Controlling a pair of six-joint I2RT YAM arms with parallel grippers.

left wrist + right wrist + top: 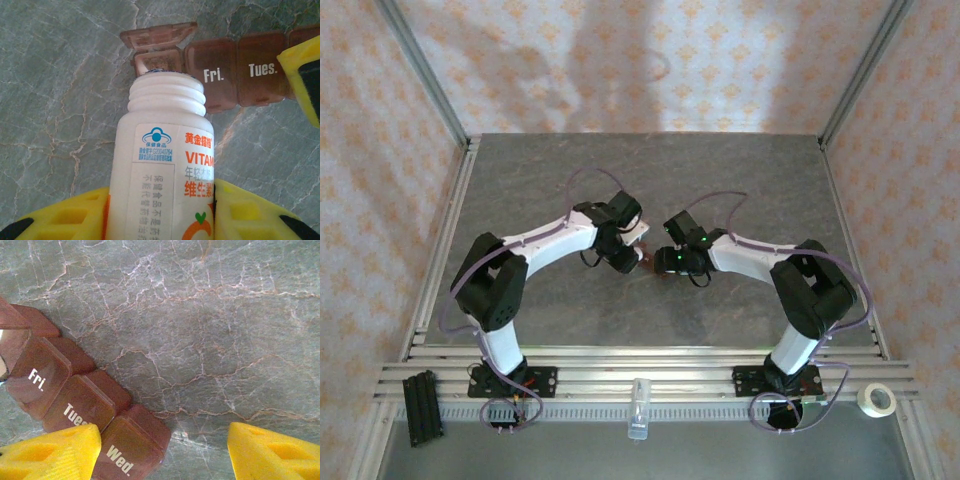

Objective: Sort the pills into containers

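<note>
Holding a capless white bottle (pixel 167 165) mouth-first at the open end box of the containers (pixel 235 70), mid-table.
We see the grey marbled table (pixel 720 180) with the left arm (pixel 550 245) and right arm (pixel 760 260) bent inward, wrists nearly meeting near its middle. The left fingers (pixel 161 220) are clamped on the bottle's body, its threaded neck right at the end compartment of the reddish-brown strip lying on the table. That compartment's lid (pixel 159 34) is flipped up, while those marked Fri., Tues. and Wed. are closed. The right fingers (pixel 162 455) stand well apart with nothing between them. One yellow finger overlaps the strip by the Wed. box, and we cannot tell whether it touches.
</note>
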